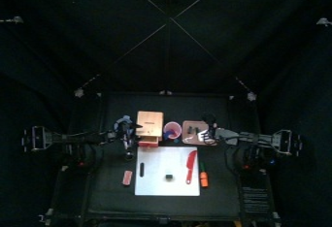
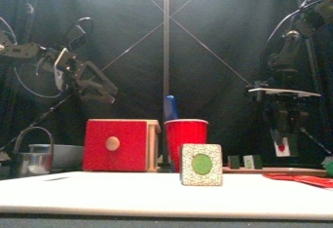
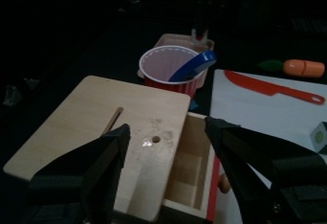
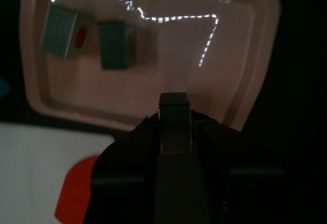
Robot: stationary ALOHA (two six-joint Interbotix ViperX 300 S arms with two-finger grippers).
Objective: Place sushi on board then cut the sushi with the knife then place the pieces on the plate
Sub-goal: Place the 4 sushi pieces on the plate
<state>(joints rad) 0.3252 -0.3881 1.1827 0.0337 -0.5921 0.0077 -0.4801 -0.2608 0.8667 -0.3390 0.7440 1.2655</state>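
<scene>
A sushi piece (image 2: 201, 164) with a green centre stands on the white board (image 1: 155, 163); it is also seen from above (image 1: 170, 176). Two more pieces (image 4: 60, 29) (image 4: 118, 46) lie on the pink tray (image 4: 192, 56) behind the board's right side. The red knife (image 1: 191, 161) lies on the board. The blue knife (image 2: 169, 106) stands in the red cup (image 2: 186, 140). My right gripper (image 4: 173, 108) hangs shut over the tray's near edge, with nothing seen in it. Above the wooden box (image 3: 109, 132), my left gripper (image 3: 179, 156) is open and holds nothing.
The box's red drawer front (image 2: 120, 144) faces forward, and the drawer looks pulled out a little. An orange toy (image 1: 204, 178) lies at the board's right edge, and a small reddish thing (image 1: 127, 178) lies left of the board. A metal container (image 2: 34, 158) sits at far left.
</scene>
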